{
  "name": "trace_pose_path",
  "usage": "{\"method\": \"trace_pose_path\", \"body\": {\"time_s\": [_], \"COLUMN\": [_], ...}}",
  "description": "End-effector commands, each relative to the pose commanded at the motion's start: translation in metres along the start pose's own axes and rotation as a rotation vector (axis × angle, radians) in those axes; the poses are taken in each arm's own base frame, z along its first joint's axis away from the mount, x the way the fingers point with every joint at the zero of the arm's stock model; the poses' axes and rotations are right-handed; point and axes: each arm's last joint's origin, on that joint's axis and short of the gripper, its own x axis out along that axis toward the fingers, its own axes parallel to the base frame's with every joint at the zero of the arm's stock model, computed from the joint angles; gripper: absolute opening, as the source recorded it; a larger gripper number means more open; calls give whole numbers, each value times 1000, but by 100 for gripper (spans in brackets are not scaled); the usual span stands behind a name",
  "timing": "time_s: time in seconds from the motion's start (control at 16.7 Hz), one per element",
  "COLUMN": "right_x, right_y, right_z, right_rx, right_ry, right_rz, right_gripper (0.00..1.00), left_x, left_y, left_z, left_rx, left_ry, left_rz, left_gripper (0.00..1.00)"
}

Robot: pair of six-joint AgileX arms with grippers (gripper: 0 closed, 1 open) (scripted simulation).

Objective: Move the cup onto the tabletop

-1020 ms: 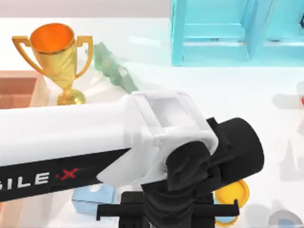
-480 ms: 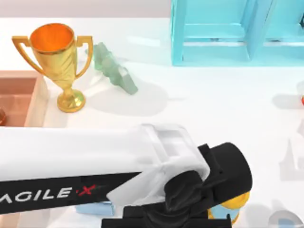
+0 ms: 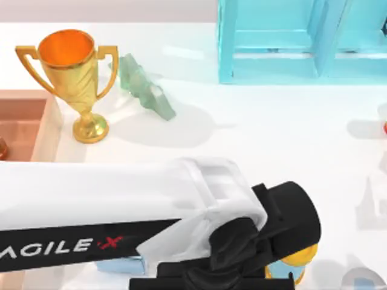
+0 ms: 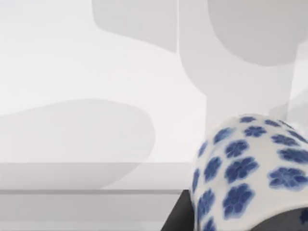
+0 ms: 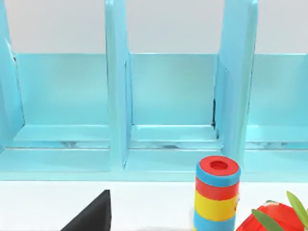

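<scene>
cup (image 4: 250,168): white with blue flowers, sat right up against the left end effector, over the white surface (image 4: 72,62) | grip: couldn't tell if closed | handling: looked like glazed ceramic (slick, chippable, stiff), so I'd pinch the wall near the rim | right arm: parked facing the blue shelf (image 5: 168,96)

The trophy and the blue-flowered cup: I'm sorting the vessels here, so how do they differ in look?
The trophy is plain gold with an orange inside; the cup is white with blue flowers. The trophy has two handles and a stem on a round foot; the part of the cup in view shows a rounded wall with no handle. The trophy stands upright on the tabletop in the top view; the cup sits close against the left wrist camera. Both are glossy.
</scene>
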Motion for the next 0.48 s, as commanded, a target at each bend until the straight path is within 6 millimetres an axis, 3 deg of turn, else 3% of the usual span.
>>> {"method": "trace_pose_path", "body": {"time_s": [0.36, 0.48], "right_x": [0, 0], "right_y": [0, 0], "right_z": [0, 0], "right_rx": [0, 0], "right_ry": [0, 0], "right_rz": [0, 0], "right_gripper": [100, 100], "left_x": [0, 0], "left_y": [0, 0], "left_z": [0, 0], "left_rx": [0, 0], "left_ry": [0, 0], "left_rz": [0, 0], "left_gripper": [98, 100]}}
